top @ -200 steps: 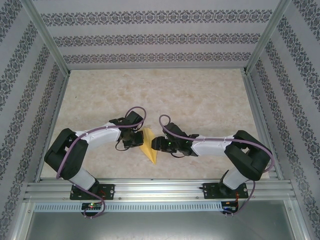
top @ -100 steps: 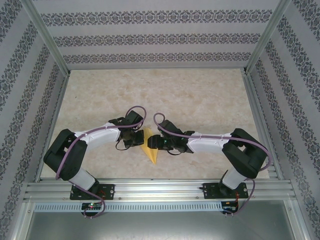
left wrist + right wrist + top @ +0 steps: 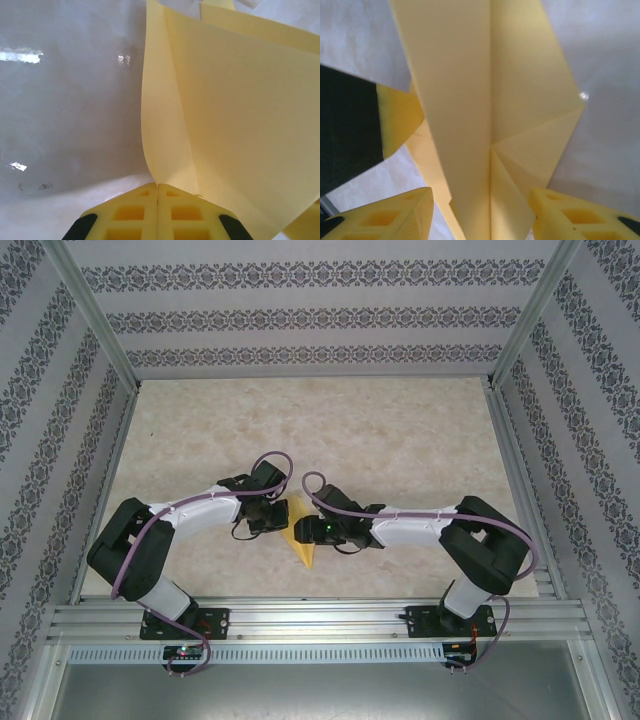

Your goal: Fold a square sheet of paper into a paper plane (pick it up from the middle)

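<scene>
Two end effectors meet at the paper plane (image 3: 303, 548), lower centre of the bench (image 3: 400, 430). Left end effector (image 3: 158, 189) is clamped on its fold; right end effector (image 3: 482, 215) stands apart, straddling the crease.

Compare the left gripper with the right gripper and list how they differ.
Jaws: the left gripper is shut, the right gripper open. Hold: the left gripper pinches a flap of the folded paper; the right gripper only straddles its ridge. Both have yellow fingers and work the same paper.
</scene>
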Available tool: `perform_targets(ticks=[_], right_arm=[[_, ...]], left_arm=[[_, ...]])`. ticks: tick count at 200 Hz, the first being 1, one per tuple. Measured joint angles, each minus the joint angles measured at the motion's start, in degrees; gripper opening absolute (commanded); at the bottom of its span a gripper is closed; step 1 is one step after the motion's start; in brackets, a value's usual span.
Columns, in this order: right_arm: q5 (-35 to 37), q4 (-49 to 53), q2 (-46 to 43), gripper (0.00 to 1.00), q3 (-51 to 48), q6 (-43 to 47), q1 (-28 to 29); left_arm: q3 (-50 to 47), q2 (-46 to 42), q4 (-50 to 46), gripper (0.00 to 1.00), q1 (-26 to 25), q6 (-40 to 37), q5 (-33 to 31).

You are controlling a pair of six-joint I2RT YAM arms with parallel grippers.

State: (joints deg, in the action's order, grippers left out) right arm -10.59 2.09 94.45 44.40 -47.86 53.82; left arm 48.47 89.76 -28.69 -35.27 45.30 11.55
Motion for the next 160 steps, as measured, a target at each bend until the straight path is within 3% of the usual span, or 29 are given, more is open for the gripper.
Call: perform_targets(ticks=[28,87,135,160], right_arm=[[-1.07,-0.17,2.89,0.47,1.73,0.02,1.27],[0.74,3.63,4.37,0.26,5.07,1.49,2.08],[3.06,8.00,7.19,0.25,8.85,2.40,3.08],[4.79,10.88,8.15,0.18,10.73,2.84,3.58]], left_arm=[[0.00,0.00,0.02,0.02,0.00,0.00,0.00],[0.00,0.00,0.04,0.02,0.00,0.00,0.00],[0.00,0.00,0.04,0.03,0.02,0.04,0.00],[0.00,0.00,0.04,0.05,0.02,0.04,0.09]])
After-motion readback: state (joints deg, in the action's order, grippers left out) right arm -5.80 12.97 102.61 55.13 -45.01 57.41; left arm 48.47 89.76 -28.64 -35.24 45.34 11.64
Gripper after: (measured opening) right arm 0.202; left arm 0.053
